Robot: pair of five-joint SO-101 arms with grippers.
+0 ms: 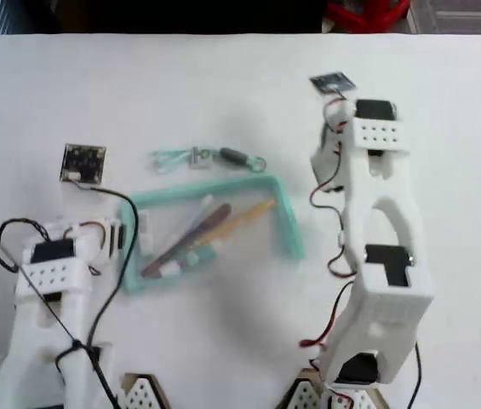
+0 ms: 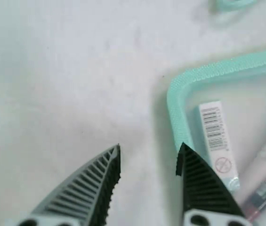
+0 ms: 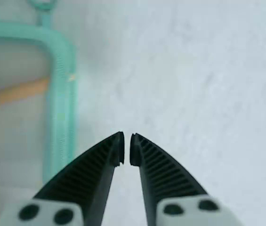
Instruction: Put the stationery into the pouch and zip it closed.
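Bare white table (image 1: 223, 85) runs wide along the far side and between the two arms at the near edge, while the teal-rimmed pouch (image 1: 214, 189) and the clipped strap (image 1: 206, 158) just beyond it take up the middle. The left gripper (image 2: 148, 153), jaws parted, has bare tabletop on one side and the pouch's corner just beside its other fingertip, with a black cable (image 1: 129, 247) looping past that end. The right gripper (image 3: 127, 141), jaws all but touching, hangs over bare surface beside the pouch's other end.
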